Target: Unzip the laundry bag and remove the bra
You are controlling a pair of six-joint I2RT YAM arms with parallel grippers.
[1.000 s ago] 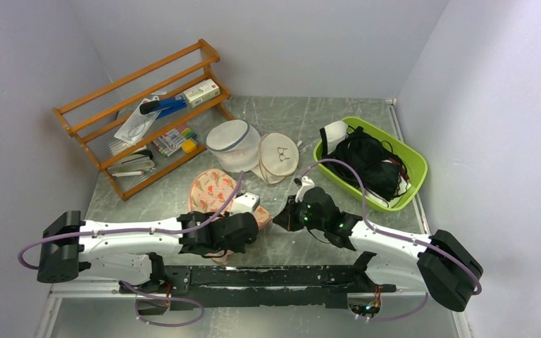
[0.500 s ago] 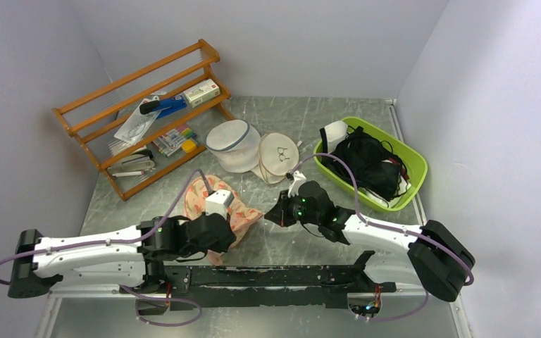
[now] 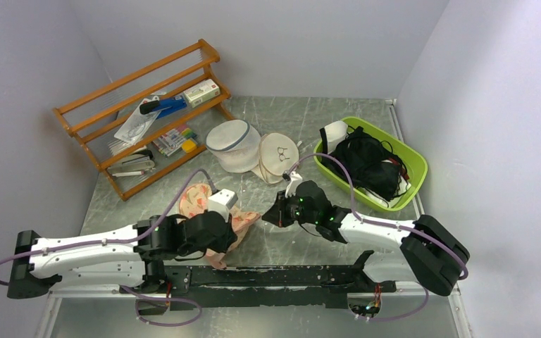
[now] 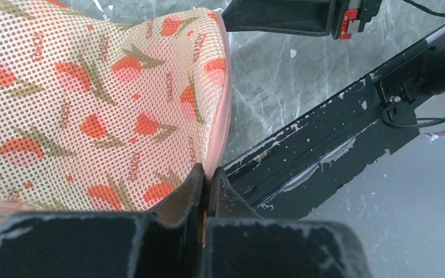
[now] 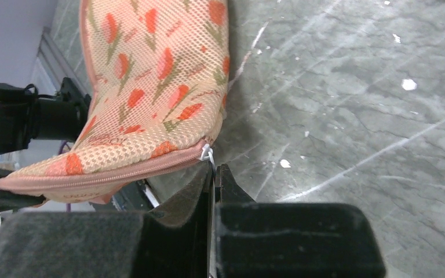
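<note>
- The laundry bag sits toward the near edge of the tabletop, left of centre, stretched between the two arms.
- The left jaws are pressed fully together on the bag's pink piped edge, with the flowered mesh spreading away from them.
- The right jaws are pinched closed too, with the small white zip pull caught between their tips at the bag's corner.
- The stretch of zip seen from the right wrist is done up.
- Farther back stand a round white mesh bag and a beige disc, touching each other.
- A green basket holding dark clothing sits at the right, and a wooden rack at the back left.
</note>
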